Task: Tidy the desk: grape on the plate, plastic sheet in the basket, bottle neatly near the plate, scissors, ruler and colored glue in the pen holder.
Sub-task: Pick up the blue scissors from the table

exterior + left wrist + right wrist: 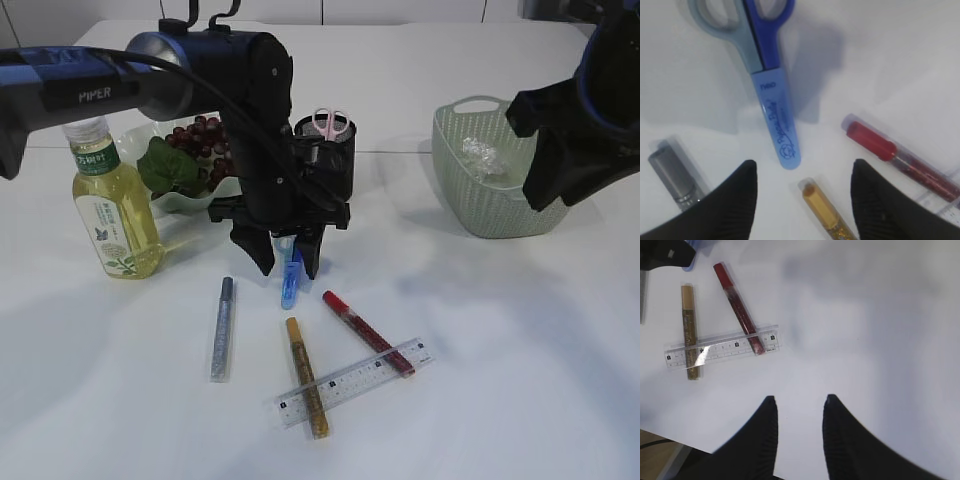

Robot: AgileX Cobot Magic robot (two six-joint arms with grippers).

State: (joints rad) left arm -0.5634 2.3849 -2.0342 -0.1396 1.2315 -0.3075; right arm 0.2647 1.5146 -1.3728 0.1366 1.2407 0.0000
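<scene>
Nearest on the white table (520,380), the clear ruler (352,381) lies across the gold glue (307,376) and the near end of the red glue (366,332); the silver glue (222,327) rests apart to their left.

Just beyond them, my left gripper (287,262) hangs over the blue scissors (291,277), jaws spread and holding nothing. From my left wrist, the scissors' sheathed tip (782,135) points toward the gap between my fingers (740,200), handles away from me, with the silver glue's cap (671,175) by my left finger, the gold tip (820,202) between the two fingers and the red glue (890,152) off to the right. My fingers do not touch the scissors.

My right gripper (799,412) hovers at the right over bare table, jaws part open and empty, the ruler (722,347) and the two glue sticks it crosses well away on its left.

Farther back, the bottle (112,200) stands upright at the left beside the plate (185,198), which carries the grapes (200,145). The black pen holder (325,150) behind my left arm shows pink scissors (331,122) sticking up. At far right, the green basket (475,195) holds the crumpled plastic sheet (480,155).
</scene>
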